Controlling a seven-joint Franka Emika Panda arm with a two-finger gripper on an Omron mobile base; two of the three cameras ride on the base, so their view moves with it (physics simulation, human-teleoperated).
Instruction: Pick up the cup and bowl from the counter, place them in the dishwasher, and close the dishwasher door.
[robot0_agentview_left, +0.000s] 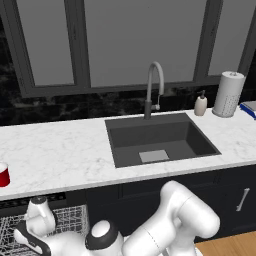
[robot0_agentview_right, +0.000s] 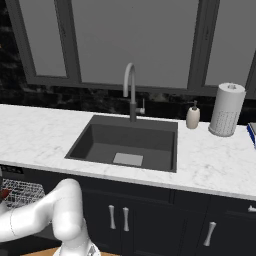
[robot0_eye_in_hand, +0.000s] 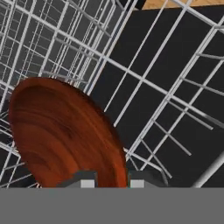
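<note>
Down over the dishwasher's wire rack (robot0_eye_in_hand: 175, 87), the tool (robot0_eye_in_hand: 112, 183) straddles the bowl's (robot0_eye_in_hand: 65, 131) rim, though whether it grips is unclear. Cup (robot0_agentview_left: 3, 175) sits on the table (robot0_agentview_left: 60, 155), far left.

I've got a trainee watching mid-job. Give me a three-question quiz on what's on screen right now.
1. True or false: the cup is already in the dishwasher.
2. What sits between the fingertips of the tool in the hand view?
A. soap bottle
B. bowl
C. paper towel roll
3. Fill in: below the bowl are the white wires of the ____.

Key:
1. False; the cup stands on the counter, at the left edge of the left base view.
2. B
3. rack
</note>
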